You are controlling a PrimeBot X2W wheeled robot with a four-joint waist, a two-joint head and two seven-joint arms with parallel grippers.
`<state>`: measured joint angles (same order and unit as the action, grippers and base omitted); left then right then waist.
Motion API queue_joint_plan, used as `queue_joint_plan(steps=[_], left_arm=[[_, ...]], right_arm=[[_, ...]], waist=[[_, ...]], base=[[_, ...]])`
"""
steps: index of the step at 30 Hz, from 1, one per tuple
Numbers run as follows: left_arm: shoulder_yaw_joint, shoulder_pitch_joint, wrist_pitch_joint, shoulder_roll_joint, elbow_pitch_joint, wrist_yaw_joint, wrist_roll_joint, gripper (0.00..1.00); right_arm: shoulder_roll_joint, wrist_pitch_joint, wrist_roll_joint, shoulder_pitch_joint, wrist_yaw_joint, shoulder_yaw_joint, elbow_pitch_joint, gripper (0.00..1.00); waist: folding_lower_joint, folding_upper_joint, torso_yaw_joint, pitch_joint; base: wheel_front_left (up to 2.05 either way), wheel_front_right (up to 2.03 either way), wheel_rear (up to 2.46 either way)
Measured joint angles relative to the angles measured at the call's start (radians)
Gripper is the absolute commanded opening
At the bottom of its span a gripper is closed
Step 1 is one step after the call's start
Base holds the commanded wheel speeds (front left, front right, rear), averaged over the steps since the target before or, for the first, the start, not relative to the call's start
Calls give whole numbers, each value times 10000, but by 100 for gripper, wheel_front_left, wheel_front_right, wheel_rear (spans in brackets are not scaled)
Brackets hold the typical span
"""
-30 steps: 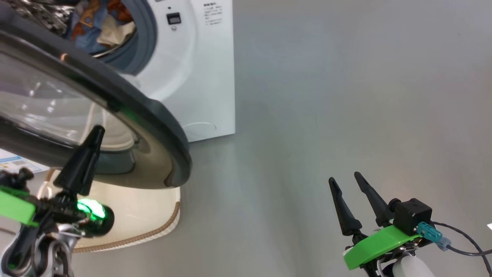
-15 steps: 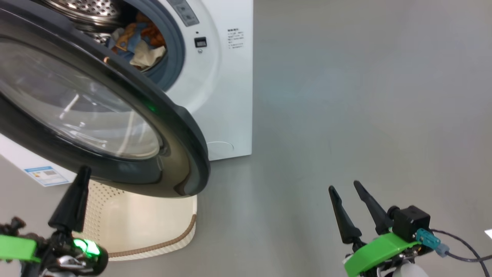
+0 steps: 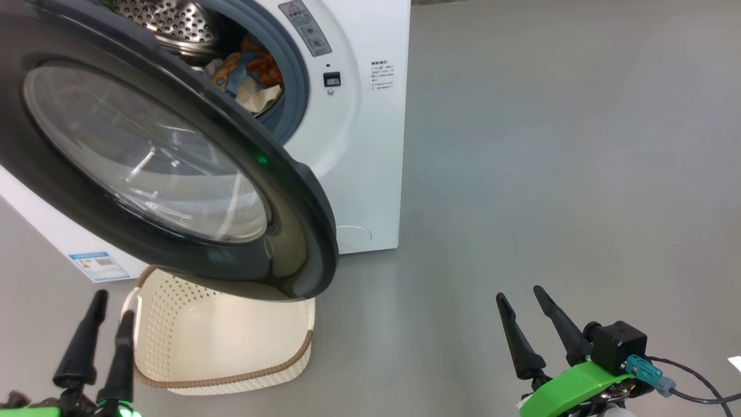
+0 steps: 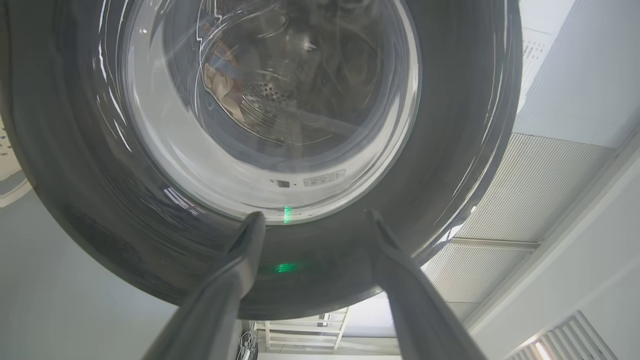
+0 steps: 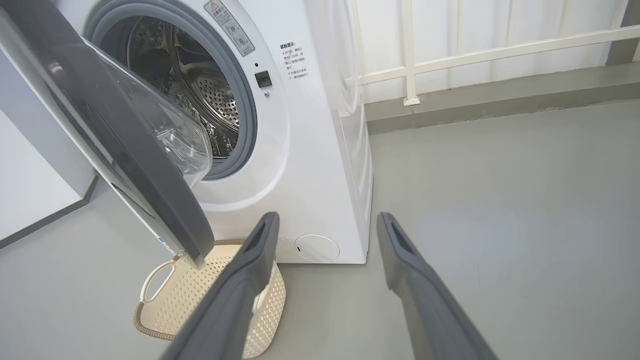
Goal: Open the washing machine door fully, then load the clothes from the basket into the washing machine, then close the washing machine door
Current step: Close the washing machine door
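Grey floor [image 3: 550, 145] fills most of my head view, with the white washing machine [image 3: 370, 145] standing towards its far left. The door [image 3: 145, 156] is swung out towards me, part open, its glass bowl and black rim in front of the drum mouth. I can see the clothes [image 3: 249, 75] lying inside the drum, blue, orange and cream. The cream basket [image 3: 173, 324] sits on the floor under the door's lower edge. My left jaws, at the lower left, are released, their fingers [image 3: 81, 347] just beside the basket. My right jaws, at the lower right, are released too, their fingers [image 3: 518, 341] over bare floor, well apart from the machine.

From the left wrist the door [image 4: 270, 125] looms close. The two fingers [image 4: 225, 285] stand apart with nothing between them, and the clothes [image 4: 220, 90] show faintly through the glass.

From the right wrist I see the washing machine [image 5: 310, 165] with its steel drum [image 5: 200, 100] exposed and the door [image 5: 125, 150] edge-on at the left. The basket [image 5: 200, 295] is on the floor below it, beside the round flap [image 5: 316, 247]. Those fingers [image 5: 240, 290] are spread and hold nothing. A white railing [image 5: 410, 50] stands behind.
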<state>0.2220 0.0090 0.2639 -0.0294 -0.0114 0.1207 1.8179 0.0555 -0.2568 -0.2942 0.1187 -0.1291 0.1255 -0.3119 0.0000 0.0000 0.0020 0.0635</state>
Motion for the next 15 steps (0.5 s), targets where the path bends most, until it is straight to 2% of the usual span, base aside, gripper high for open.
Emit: queue_joint_plan(steps=[3, 6, 15], left_arm=[[109, 129, -533, -4, -180, 0, -77, 100], [161, 175, -1145, -21, -364, 0, -667, 100], [-474, 602, -3185, -94, -1053, 0, -3478, 100]], right_arm=[[0, 0, -12, 0, 0, 0, 0, 100], [0, 0, -29, 0, 0, 2, 2, 100], [0, 0, -69, -6, 0, 2, 17, 100]], waist=[[0, 0, 40, -23], [0, 0, 32, -44], [0, 0, 23, -42]], base=[[0, 0, 0], [0, 0, 0], [0, 0, 0]])
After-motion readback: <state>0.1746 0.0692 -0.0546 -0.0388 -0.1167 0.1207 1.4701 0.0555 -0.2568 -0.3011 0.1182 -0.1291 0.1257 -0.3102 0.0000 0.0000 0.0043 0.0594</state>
